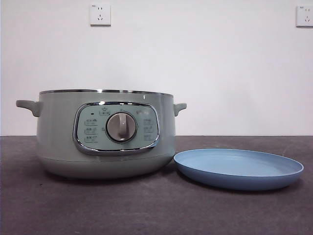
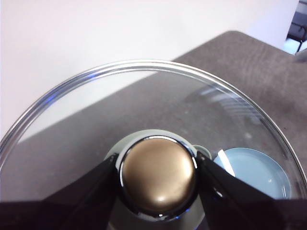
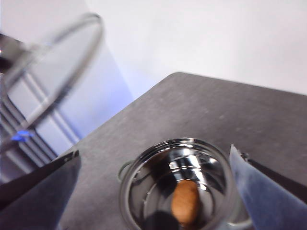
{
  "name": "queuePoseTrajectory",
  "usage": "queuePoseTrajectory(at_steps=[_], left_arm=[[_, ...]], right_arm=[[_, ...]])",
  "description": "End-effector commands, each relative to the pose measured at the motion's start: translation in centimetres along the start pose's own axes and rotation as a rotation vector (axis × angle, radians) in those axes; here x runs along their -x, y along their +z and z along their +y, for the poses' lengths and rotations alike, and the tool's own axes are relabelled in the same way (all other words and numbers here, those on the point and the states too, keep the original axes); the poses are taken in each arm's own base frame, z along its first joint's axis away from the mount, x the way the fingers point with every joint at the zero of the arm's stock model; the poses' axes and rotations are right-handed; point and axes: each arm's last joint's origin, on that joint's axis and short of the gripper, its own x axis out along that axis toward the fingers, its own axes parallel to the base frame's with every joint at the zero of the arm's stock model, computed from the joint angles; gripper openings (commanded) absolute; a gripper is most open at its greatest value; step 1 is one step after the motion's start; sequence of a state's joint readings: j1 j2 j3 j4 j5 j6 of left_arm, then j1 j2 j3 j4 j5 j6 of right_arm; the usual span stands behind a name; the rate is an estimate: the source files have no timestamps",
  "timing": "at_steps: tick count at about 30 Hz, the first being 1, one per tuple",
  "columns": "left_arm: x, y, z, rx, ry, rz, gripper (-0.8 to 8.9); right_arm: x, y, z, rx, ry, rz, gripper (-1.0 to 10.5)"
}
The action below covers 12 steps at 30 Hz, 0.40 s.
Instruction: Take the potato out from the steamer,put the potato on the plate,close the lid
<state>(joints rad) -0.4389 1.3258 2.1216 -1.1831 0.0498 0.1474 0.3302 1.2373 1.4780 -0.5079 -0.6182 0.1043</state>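
Left tool (image 2: 157, 179) clamps its two black jaws on the knob (image 2: 158, 177) of the lid (image 2: 144, 103), one jaw on each flank, and holds the glass dome up in the air; through the glass the dark tabletop (image 2: 249, 62) and the plate (image 2: 254, 172) show below. Right tool (image 3: 153, 191) hangs high above the steamer (image 3: 175, 184) with its jaws spread wide and nothing between them. From that wrist view the pot is open, its shiny bowl bare of cover, and the potato (image 3: 186, 201) lies on the bottom of the bowl, orange-brown and oval. The raised lid shows there too, blurred, off at about 10 o'clock from the pot.

In the front view the steamer stands uncovered on the tabletop, dial (image 1: 121, 127) facing the camera. The light-blue plate lies flat at its 3 o'clock, just beside the pot's base; whether they touch is unclear. Neither arm shows in that view.
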Motion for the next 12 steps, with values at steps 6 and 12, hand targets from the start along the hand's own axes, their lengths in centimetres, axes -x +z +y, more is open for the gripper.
queuePoseTrajectory(at_steps=[6, 12], left_arm=[[8.9, -1.3, -0.1, -0.025, 0.208, -0.144, -0.08], [14.4, -3.5, -0.7, 0.002, 0.223, -0.219, -0.08]], right_arm=[[-6.9, 0.6, 1.3, 0.078, 0.049, 0.107, 6.2], [-12.4, 0.1, 2.0, 0.118, 0.007, 0.242, 6.2]])
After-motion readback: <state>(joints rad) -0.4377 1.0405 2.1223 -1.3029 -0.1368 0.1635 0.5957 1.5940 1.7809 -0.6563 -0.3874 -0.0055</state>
